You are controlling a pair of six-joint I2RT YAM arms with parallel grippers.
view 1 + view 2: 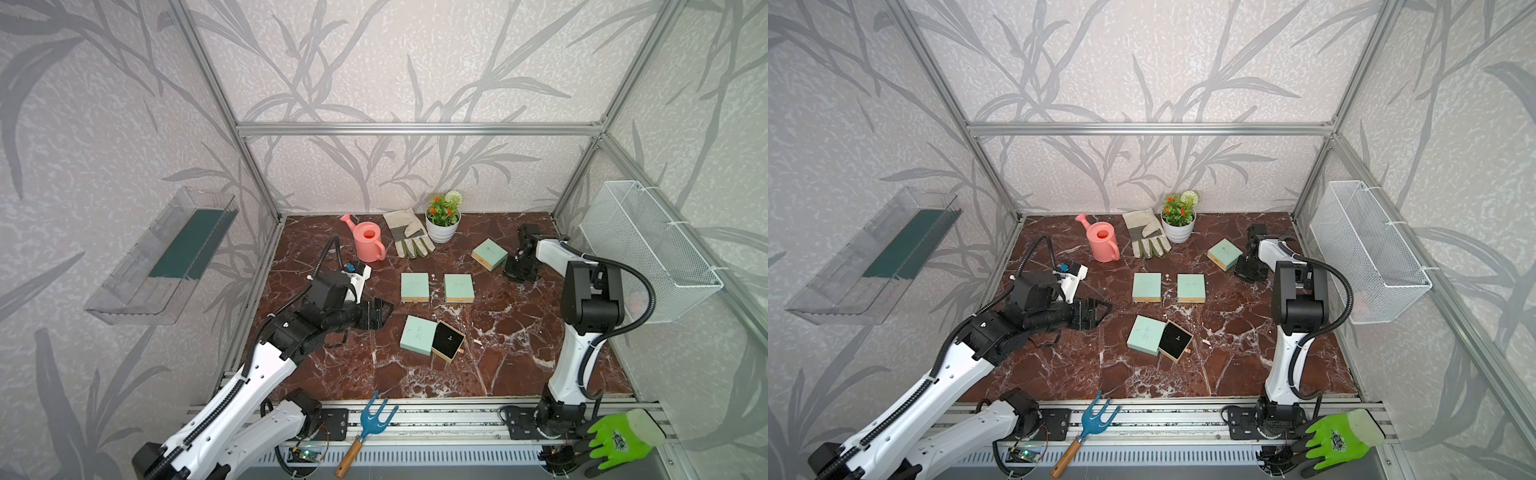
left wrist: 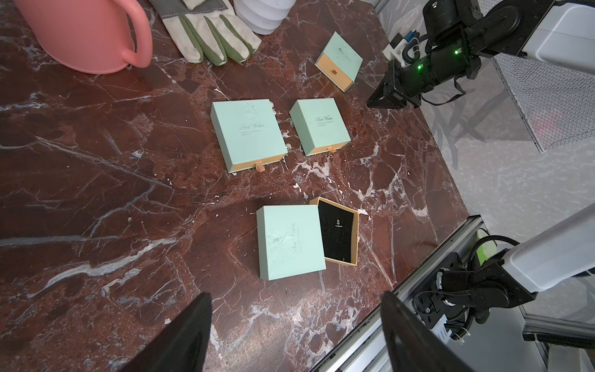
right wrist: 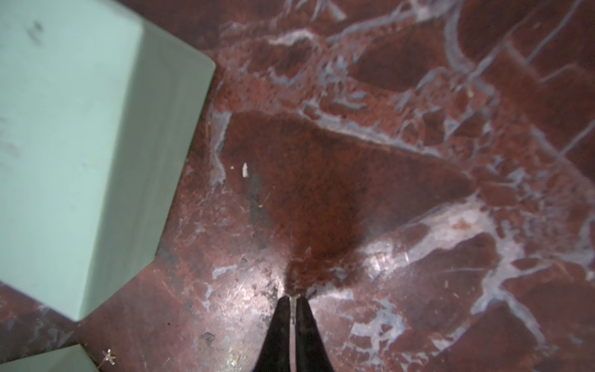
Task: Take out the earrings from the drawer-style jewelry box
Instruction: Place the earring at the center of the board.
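Several mint drawer-style jewelry boxes lie on the marble. The nearest one (image 1: 417, 334) has its tan drawer (image 1: 446, 341) pulled out, and a tiny silvery earring (image 2: 338, 223) rests on the drawer's black lining. My left gripper (image 2: 296, 294) hovers open to the left of this box (image 1: 384, 311), holding nothing. My right gripper (image 3: 293, 301) points down at the table beside the far right box (image 1: 489, 254). Its jaws are pinched on a thin pale earring (image 3: 293, 306). A second small star-shaped earring (image 3: 109, 357) lies on the marble by that box's corner.
Two closed boxes (image 1: 414, 286) (image 1: 459, 287) sit mid-table. A pink watering can (image 1: 368, 241), a work glove (image 1: 407, 235) and a potted plant (image 1: 442, 220) stand at the back. A wire basket (image 1: 648, 245) hangs on the right wall. A blue hand rake (image 1: 368, 424) and a green glove (image 1: 619, 440) lie on the front rail.
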